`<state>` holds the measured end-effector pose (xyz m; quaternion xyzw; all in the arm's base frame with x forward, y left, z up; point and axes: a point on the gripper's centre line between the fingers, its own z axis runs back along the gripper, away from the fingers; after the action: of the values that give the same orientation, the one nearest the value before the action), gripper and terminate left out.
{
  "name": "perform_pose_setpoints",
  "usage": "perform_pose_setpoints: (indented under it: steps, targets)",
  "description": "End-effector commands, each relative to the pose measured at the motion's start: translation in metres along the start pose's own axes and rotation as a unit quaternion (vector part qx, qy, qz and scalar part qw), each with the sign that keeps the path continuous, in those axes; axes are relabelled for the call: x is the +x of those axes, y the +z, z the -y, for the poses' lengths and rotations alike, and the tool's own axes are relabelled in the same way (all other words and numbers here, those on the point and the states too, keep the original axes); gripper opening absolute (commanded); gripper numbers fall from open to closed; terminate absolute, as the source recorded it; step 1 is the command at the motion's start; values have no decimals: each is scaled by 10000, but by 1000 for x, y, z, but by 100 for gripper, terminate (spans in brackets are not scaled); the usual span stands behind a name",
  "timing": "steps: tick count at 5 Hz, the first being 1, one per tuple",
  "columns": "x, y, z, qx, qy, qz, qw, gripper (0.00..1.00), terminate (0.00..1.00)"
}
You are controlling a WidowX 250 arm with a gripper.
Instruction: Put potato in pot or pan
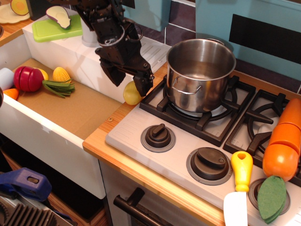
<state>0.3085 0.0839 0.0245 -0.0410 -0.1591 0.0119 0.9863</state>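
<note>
The pale-yellow potato (130,96) lies on the wooden counter strip between the sink and the stove's left edge. My black gripper (127,83) is open and has come down over it. One finger stands left of the potato and the other finger (142,84) at its upper right, hiding its top. I cannot tell if the fingers touch it. The shiny steel pot (202,87) stands empty on the rear-left burner, just to the right of the gripper, with its loop handle facing front.
The sink (70,113) on the left holds a corn cob (61,74) and a red vegetable (28,78). A green board with an eggplant slice (58,18) lies behind it. An orange carrot (283,141), a yellow-handled knife (240,186) and stove knobs (158,136) sit at the front right.
</note>
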Motion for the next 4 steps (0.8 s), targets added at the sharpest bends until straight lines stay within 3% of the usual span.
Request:
perform_pose_setpoints:
  steps: [1, 2, 3, 4]
  targets:
    - [2, -1, 0, -28, 25, 184, 9998, 100, 0]
    - [-1, -3, 2, -1, 89, 189, 9998, 0, 0]
    - [-3, 2, 1, 71, 99, 153, 9998, 0, 0]
    - [1, 31, -4, 390, 24, 25, 9992, 0, 0]
